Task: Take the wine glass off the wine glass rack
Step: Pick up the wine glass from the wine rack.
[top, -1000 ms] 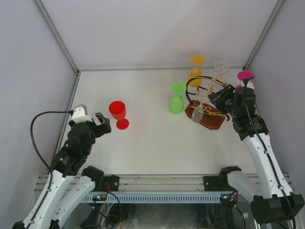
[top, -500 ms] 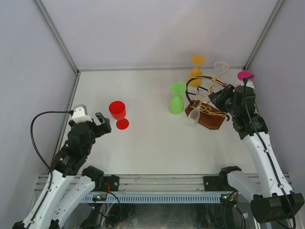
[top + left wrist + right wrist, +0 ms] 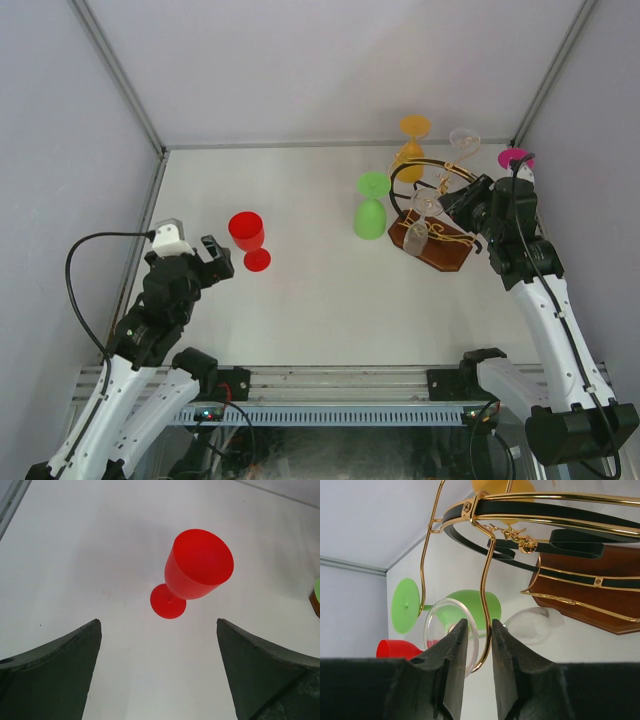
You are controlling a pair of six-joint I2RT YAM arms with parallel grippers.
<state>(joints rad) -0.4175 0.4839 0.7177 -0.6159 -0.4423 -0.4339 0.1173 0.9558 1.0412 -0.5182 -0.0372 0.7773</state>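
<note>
The wine glass rack [image 3: 440, 252], a brown base with a black arch and gold wire arms, stands at the right rear. A clear wine glass [image 3: 416, 236] hangs upside down from its near-left arm. My right gripper [image 3: 452, 206] is at that arm. In the right wrist view its jaws [image 3: 479, 622] stand narrowly open with a gold wire arm [image 3: 485, 590] between them, against the right finger. The clear glass's foot [image 3: 436, 625] shows left of the fingers and its bowl [image 3: 535, 625] right of them. Its stem is partly hidden. My left gripper [image 3: 214, 258] is wide open and holds nothing.
A red glass [image 3: 247, 232] [image 3: 200, 565] stands upright on the table ahead of the left gripper [image 3: 157, 623]. Green [image 3: 371, 215], orange [image 3: 411, 150], pink [image 3: 514, 158] and another clear glass [image 3: 463, 140] hang around the rack. Walls close in behind and right.
The right jaws have narrowed around the gold wire arm. The hanging clear glass swung a little left, then back toward the rack. The left arm has not moved.
</note>
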